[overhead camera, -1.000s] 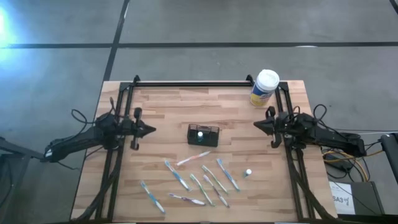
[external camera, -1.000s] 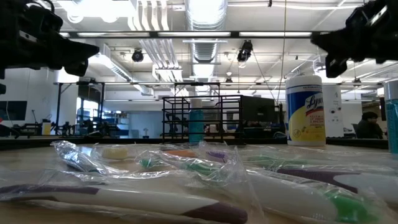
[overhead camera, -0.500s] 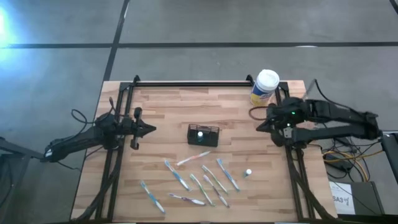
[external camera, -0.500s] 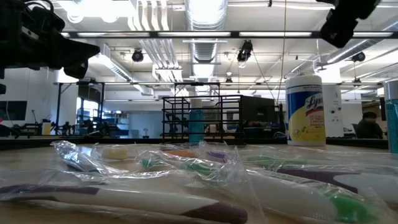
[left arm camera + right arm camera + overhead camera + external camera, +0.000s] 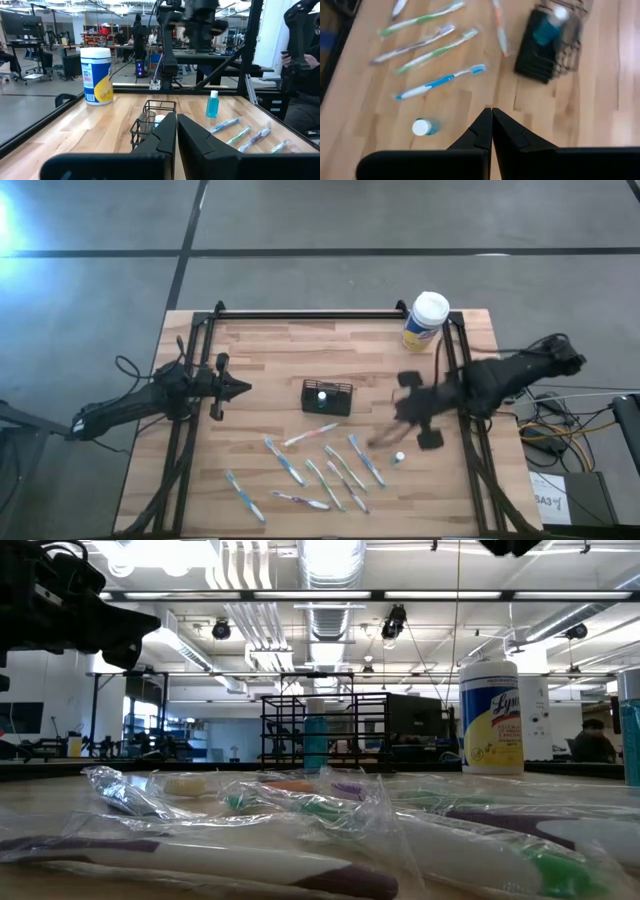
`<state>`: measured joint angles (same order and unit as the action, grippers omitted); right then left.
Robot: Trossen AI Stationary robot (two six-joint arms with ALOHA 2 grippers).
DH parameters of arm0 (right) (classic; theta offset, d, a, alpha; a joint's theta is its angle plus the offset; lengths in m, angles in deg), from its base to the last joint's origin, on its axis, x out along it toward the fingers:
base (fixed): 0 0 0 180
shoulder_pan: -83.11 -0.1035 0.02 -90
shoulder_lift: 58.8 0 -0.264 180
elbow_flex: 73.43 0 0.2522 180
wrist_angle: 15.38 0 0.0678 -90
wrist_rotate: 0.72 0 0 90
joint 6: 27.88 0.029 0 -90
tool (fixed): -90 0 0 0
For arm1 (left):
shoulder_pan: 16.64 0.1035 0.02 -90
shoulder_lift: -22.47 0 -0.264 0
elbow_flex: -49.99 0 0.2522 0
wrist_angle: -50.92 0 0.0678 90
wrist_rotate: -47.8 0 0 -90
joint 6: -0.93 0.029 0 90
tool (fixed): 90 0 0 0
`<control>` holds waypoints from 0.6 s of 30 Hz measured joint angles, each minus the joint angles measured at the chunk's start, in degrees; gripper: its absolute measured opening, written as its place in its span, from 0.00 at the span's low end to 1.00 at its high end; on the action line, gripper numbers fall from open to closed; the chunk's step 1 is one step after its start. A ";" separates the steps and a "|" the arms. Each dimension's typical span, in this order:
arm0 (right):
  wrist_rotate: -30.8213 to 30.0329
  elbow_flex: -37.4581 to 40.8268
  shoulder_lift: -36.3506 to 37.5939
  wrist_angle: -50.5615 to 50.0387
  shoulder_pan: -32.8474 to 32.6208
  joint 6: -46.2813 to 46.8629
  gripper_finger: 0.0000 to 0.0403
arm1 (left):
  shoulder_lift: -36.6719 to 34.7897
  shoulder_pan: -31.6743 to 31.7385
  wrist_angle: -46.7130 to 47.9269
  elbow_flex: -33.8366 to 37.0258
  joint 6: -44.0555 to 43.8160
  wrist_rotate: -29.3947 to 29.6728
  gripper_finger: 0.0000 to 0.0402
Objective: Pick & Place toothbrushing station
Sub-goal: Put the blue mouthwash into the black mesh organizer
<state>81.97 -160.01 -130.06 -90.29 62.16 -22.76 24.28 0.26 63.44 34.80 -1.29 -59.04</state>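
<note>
Standing on a pale butcher-block wooden table (image 5: pixel 260 350), with a small teal bottle inside: the small black rectangular mesh-sided holder box (image 5: pixel 327 397). Beyond the holder box toward the table's far right corner, a round white-lidded canister (image 5: pixel 426 321) with a yellow label reading "Ly…", cut off in the low view. Nearer than the holder box, several plastic-wrapped toothbrushes (image 5: pixel 320 467) lying flat and a small white-capped bottle (image 5: pixel 399 458) standing upright. Left of the holder box, well apart, left gripper (image 5: pixel 240 388), fingers together on nothing. Right of the holder box, right gripper (image 5: pixel 398 412), blurred, fingers pressed together, empty. Grey floor around; behind, a workshop with ceiling ducts, racks and distant people.
</note>
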 joint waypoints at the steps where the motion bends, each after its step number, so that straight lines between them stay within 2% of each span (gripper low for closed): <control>1: -1.00 -0.74 -1.25 0.01 -1.83 0.28 0.02 | 0.00 0.00 0.02 0.00 0.01 0.01 0.05; 5: -3.43 -2.83 -5.57 0.18 -7.87 5.74 0.02 | 0.00 0.00 0.04 0.00 0.00 0.02 0.05; 10: -7.44 -1.78 -7.48 -1.45 -13.40 8.65 0.02 | 0.00 0.00 -0.98 0.59 0.00 0.47 0.05; 15: -7.59 2.42 -7.29 -1.92 -14.30 10.04 0.02 | 0.02 0.00 -0.90 0.61 -1.37 0.44 0.04; 18: -5.51 5.44 -7.51 1.18 -14.30 9.83 0.03 | 0.07 0.00 -0.85 0.61 -1.44 0.44 0.04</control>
<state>76.47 -154.57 -137.56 -89.10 47.86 -12.93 24.34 0.26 62.60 35.41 -2.73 -58.60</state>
